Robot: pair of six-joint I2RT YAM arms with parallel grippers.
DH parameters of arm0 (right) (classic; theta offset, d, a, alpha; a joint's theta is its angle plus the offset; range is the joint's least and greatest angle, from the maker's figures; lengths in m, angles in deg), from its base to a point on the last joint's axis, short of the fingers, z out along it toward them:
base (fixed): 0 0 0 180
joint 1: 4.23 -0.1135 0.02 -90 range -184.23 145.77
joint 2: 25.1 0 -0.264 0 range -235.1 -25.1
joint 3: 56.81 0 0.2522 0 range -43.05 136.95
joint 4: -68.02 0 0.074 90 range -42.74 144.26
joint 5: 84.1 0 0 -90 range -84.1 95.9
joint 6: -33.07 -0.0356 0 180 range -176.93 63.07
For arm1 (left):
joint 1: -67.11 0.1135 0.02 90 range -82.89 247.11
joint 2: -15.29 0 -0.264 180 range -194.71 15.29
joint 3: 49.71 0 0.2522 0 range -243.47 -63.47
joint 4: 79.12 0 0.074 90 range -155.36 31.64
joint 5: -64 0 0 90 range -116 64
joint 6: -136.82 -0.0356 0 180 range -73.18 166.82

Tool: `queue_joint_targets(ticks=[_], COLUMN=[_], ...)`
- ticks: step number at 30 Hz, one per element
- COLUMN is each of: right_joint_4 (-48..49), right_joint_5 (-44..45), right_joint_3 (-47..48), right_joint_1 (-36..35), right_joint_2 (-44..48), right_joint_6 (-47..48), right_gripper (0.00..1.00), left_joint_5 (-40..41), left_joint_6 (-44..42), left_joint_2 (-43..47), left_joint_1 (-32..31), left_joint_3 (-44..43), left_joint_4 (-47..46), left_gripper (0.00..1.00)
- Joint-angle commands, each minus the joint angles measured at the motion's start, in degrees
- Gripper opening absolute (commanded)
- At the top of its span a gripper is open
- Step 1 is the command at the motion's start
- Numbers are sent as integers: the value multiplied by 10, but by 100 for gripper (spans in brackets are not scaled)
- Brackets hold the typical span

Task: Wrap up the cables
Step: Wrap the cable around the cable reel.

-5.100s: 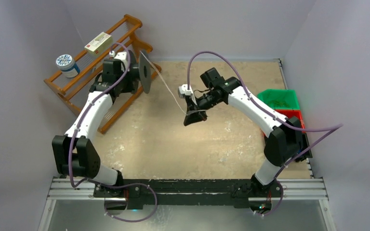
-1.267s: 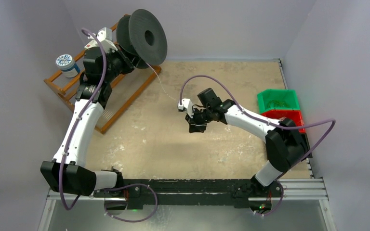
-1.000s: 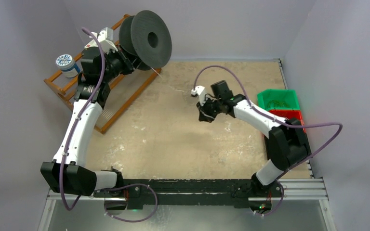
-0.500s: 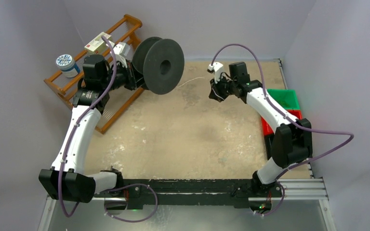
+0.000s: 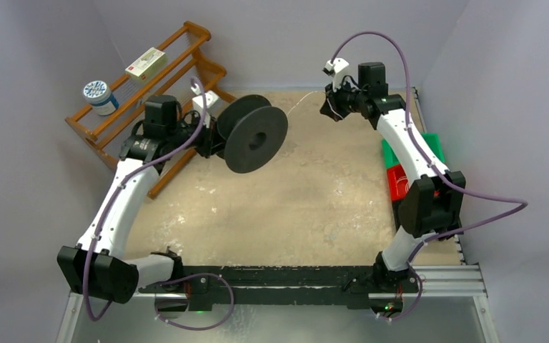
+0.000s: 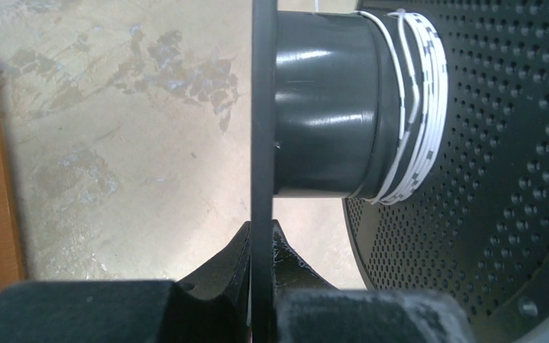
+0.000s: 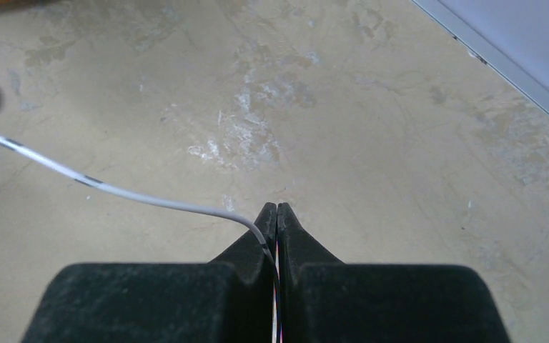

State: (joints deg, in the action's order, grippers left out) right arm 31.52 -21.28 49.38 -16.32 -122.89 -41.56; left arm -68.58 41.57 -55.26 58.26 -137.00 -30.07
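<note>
Left fingers clamp the solid flange of the matte black spool over the table's far left. Right fingers pinch the thin white, black-ticked cable near the far edge. Best now: hold it taut, laying coils side by side on the glossy hub.

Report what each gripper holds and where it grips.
The left gripper is shut on the black spool, pinching the edge of one flange. The right gripper is shut on the white cable, between its fingers, behind the tips.
</note>
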Motion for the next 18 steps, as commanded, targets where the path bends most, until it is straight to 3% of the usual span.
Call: queue_joint_targets(ticks=[1, 8, 18], right_joint_4=[-37, -73, -70], right_joint_5=[-69, -118, -126], right_joint_3=[60, 85, 46], right_joint_1=[-6, -65, -196], right_joint_2=[10, 39, 52], right_joint_6=[3, 31, 68], right_gripper=[0, 0, 0], left_joint_5=[137, 336, 440], left_joint_6=[-46, -8, 83], left_joint_2=[22, -2, -83], left_joint_1=[-63, -95, -127], left_joint_3=[35, 87, 92], left_joint_4=[-49, -138, -194], left_gripper=[0, 0, 0])
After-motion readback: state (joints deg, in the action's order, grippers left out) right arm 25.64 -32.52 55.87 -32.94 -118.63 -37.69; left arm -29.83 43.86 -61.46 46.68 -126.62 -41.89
